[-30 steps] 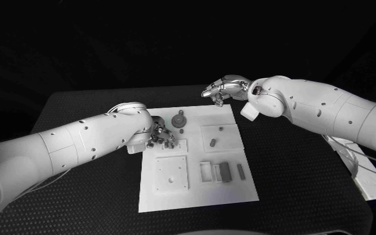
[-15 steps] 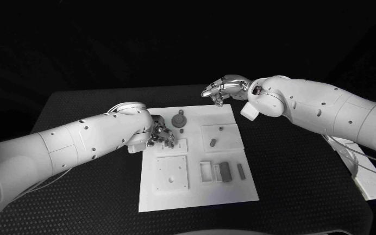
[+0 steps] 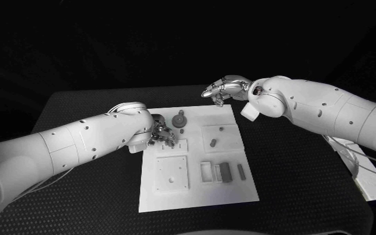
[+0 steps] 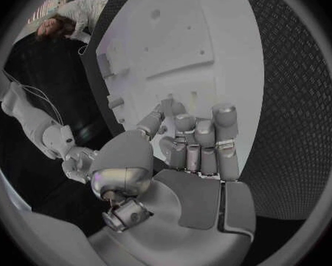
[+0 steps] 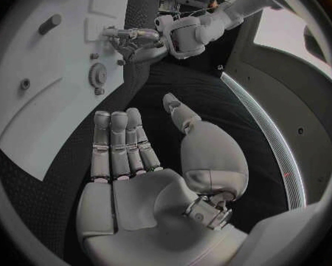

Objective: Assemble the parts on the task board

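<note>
Your left hand sits low over the white board, near its far-left part, fingers curled down close together w/ tips at a small raised plate. Can't tell if it holds anything; wrist view shows the fingers bunched over bare board surface. Your right hand hovers above the board's far-right corner, off the tabletop, fingers straight and side by side, thumb apart, nothing in the palm. On the board: a round gear-like part just beside your left hand, a dark round peg on the square block mid-right, grey bars nearer you, and a square plate front-left.
</note>
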